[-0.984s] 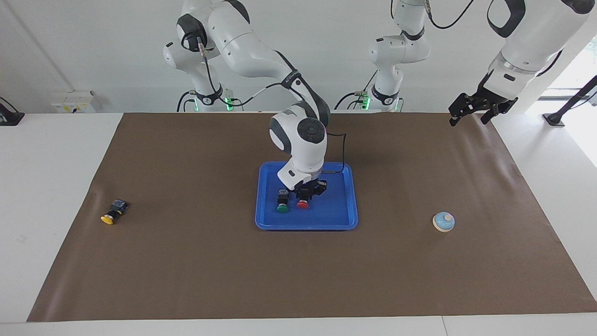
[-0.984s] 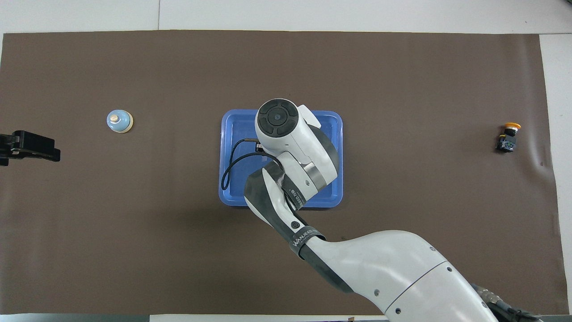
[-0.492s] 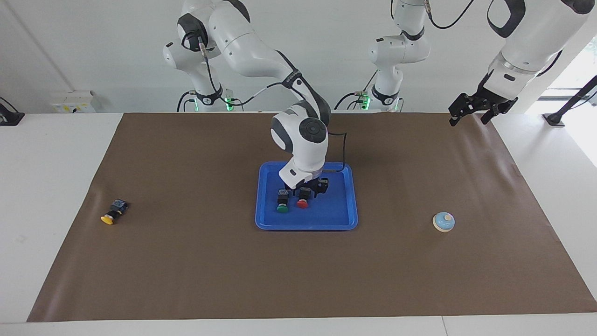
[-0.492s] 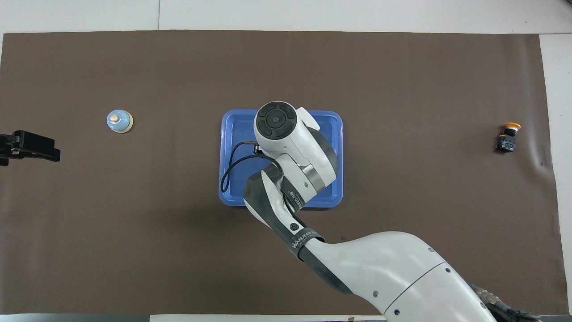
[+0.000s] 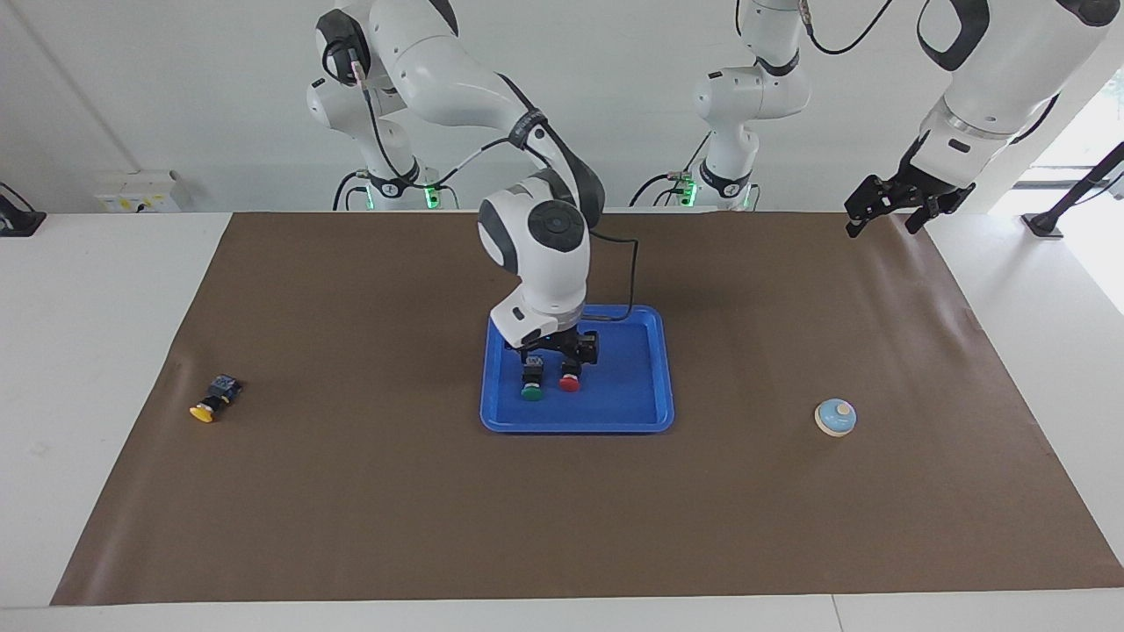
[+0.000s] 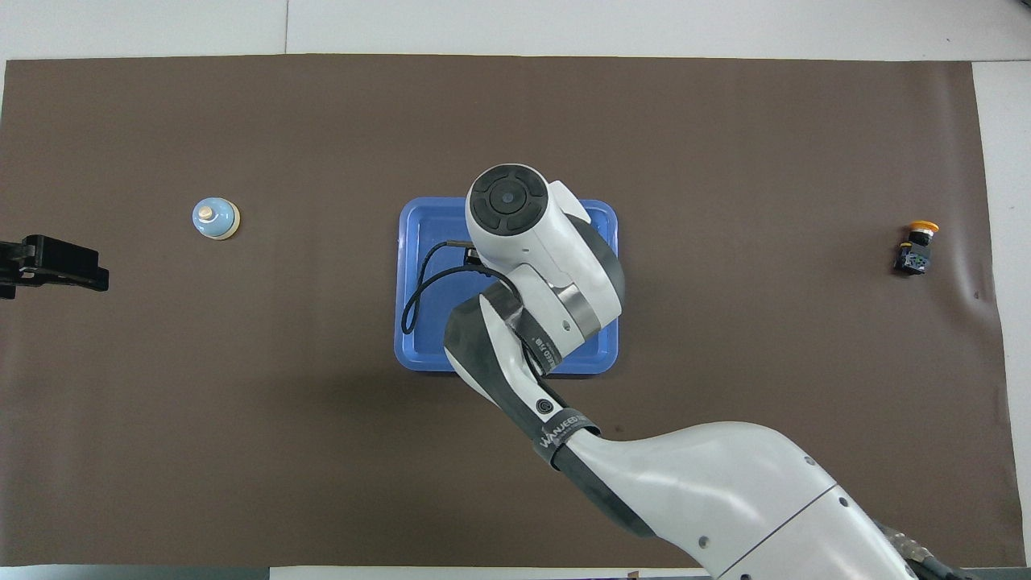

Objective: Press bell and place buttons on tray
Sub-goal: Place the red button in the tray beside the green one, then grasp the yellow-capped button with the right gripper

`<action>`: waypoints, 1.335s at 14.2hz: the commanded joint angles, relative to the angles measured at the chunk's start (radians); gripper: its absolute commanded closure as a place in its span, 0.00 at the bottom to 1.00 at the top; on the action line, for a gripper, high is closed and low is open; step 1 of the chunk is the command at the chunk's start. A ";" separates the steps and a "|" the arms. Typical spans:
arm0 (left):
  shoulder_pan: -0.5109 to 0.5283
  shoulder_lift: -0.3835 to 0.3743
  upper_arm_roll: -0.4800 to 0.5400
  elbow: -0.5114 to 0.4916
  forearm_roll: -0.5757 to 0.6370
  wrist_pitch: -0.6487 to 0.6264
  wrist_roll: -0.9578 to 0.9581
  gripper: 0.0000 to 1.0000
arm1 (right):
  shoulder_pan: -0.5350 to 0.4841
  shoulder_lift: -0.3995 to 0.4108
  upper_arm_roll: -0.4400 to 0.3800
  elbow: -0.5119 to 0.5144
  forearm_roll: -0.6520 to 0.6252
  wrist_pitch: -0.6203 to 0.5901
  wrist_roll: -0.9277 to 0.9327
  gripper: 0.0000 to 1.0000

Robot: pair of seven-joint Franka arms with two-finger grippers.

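While I watch from my station, the right pincer [image 5: 559, 353] hangs low over the blue tray [image 5: 645, 386], just above the two buttons lying in it. Its fingers stand spread and grip nothing. From overhead I cannot see that pincer at all, since the right arm's wrist covers it and most of the tray [image 6: 413, 242].

Inside the tray, the green button [image 5: 531, 384] and the red button [image 5: 570, 376] lie side by side, close together, caps pointing away from the robots. Green lies toward the right arm's end, red toward the left arm's end. Both sit in the half of the tray nearer the right arm's end, and I see a small gap between them and the pincer's fingertips.

Out on the brown mat [image 5: 369, 491] that covers the surface, the yellow button [image 5: 213, 398] lies on its side well apart from the tray, toward the right arm's end of the surface. Overhead it shows clearly [image 6: 916, 248], cap pointing away from the robots.

At the left arm's end, the bell [image 5: 835, 417] sits upright on the mat, light blue with a cream knob, well apart from the tray; I find it again from above [image 6: 216, 218].

Meanwhile the left arm waits, its left pincer [image 5: 887, 211] raised over the middle of the mat's edge at its own end, fingers spread and holding nothing. Overhead it shows as a dark shape at the edge [image 6: 50, 264], near the bell but clear of it.
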State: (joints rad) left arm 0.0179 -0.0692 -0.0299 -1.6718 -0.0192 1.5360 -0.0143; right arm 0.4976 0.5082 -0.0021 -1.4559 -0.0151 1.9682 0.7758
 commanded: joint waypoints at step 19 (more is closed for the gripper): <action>-0.001 -0.003 0.004 0.009 -0.001 -0.013 -0.006 0.00 | -0.783 -0.132 0.011 -0.348 -0.108 0.260 -0.834 0.00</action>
State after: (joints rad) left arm 0.0179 -0.0692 -0.0299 -1.6718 -0.0192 1.5360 -0.0143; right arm -0.2638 0.3971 -0.0077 -1.7481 -0.1053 2.1799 -0.0440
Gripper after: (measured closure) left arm 0.000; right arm 0.000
